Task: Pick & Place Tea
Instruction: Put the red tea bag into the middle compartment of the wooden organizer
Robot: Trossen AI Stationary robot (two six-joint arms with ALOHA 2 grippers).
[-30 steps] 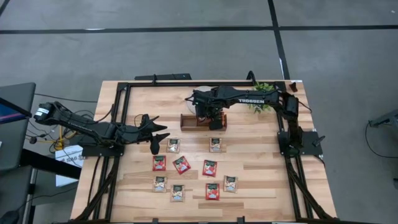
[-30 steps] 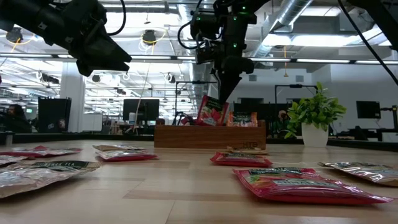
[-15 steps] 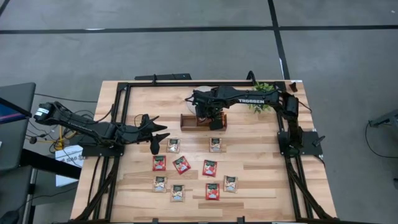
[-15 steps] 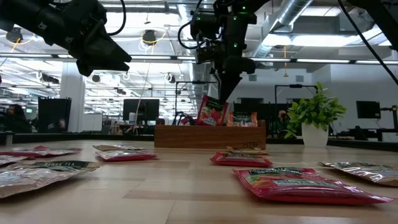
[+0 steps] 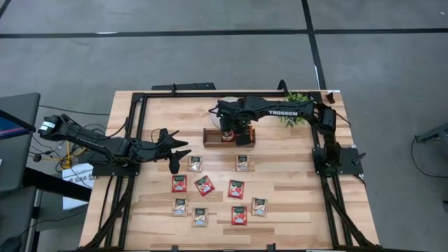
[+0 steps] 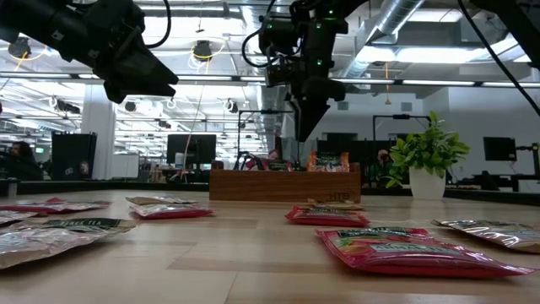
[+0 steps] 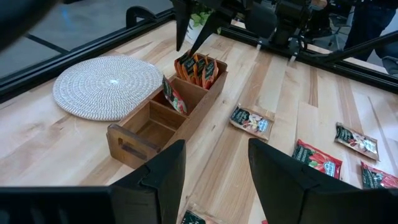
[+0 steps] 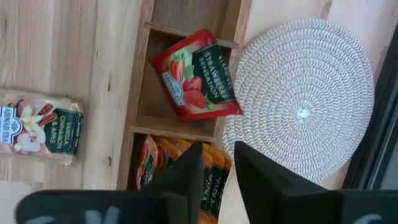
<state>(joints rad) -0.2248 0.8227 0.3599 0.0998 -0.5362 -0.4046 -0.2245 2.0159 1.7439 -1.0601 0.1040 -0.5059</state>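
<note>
Several red and pale tea sachets (image 5: 204, 185) lie flat on the table's near half. A red strawberry sachet (image 8: 199, 74) rests tilted in the middle compartment of the wooden tray (image 5: 208, 138), leaning on the compartment wall. It shows too in the left wrist view (image 7: 174, 96). Orange sachets (image 7: 198, 67) stand in the end compartment. My right gripper (image 8: 217, 152) hovers open above the tray (image 6: 253, 181), touching nothing. My left gripper (image 7: 214, 168) is open and waits above the table's left side (image 5: 175, 157), near a pale sachet (image 5: 195, 164).
A round woven mat (image 7: 109, 84) lies beyond the tray toward the far edge. A small potted plant (image 6: 426, 156) stands at the far right. A black frame (image 5: 140, 98) runs around the table. Bare wood lies between the tray and the sachets.
The red sachet that stood up under my right gripper's fingertips has dropped into the tray's middle compartment. In the low view it now sticks up only a little above the tray wall. Both arms have stayed nearly still.
</note>
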